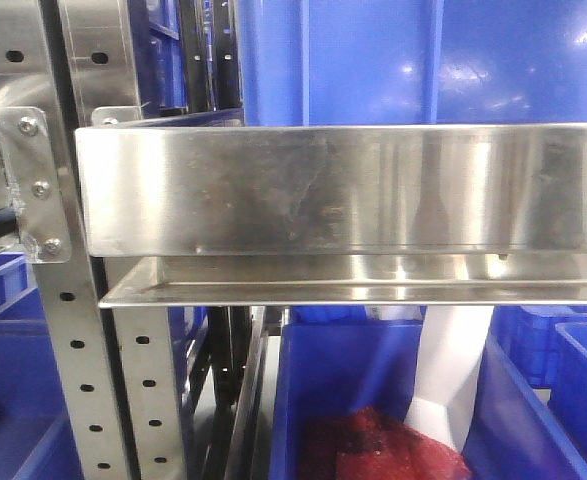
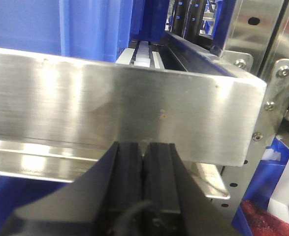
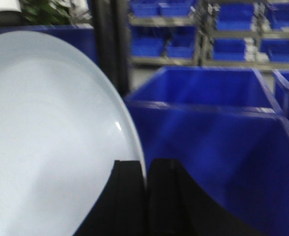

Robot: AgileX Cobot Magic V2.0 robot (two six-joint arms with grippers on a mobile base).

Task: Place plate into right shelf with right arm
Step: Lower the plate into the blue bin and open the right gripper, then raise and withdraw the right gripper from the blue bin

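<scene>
The plate (image 3: 50,137) is white and fills the left side of the right wrist view, seen nearly face-on and a little blurred. Its right edge runs down into the narrow slot between the two black fingers (image 3: 127,196) of the right hand (image 3: 146,196). The hand is closed almost fully, and only the thin rim separates the fingers, so it grips the plate by that edge. Just beyond the plate and hand stands a large blue bin (image 3: 208,147), open at the top. More blue bins sit on racks (image 3: 198,49) further back.

The left hand (image 2: 143,172) is fully closed. Its two black pads (image 2: 159,169) press together with nothing between them. It sits close in front of the brushed steel ledge (image 2: 124,108) of the shelf (image 1: 343,190). I cannot tell whether it touches the ledge.

In the front view, the shelf's perforated upright (image 1: 73,350) stands at the left. Under the ledge a lower blue bin (image 1: 373,390) holds something red (image 1: 383,450) and a white object (image 1: 453,370).
</scene>
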